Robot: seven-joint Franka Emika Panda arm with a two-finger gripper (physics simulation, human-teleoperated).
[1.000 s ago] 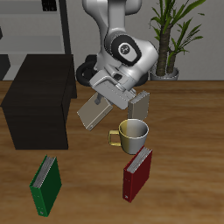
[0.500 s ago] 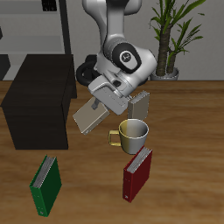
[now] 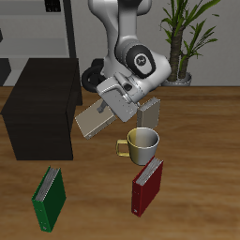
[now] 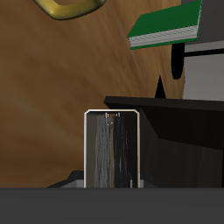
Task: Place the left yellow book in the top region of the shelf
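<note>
My gripper [image 3: 116,101] is shut on a thin tan-yellow book [image 3: 94,120] and holds it tilted in the air, between the black shelf [image 3: 42,103] and the mug. The book hangs below the shelf's top, just beside its edge. In the wrist view the book's striped page edges [image 4: 109,149] show between the fingers, with the black shelf [image 4: 188,131] close beside them. A second, identical yellow book [image 3: 151,111] stands upright behind the mug.
A yellow-handled mug [image 3: 141,143] stands under the arm. A dark red book [image 3: 147,185] and a green book [image 3: 49,197] stand nearer the table's front edge. A grey metal-frame rack [image 3: 37,28] and a potted plant [image 3: 183,37] stand at the back.
The gripper has lifted the held book a little and swung it flatter, moving it closer to the black shelf. Nothing else has moved.
</note>
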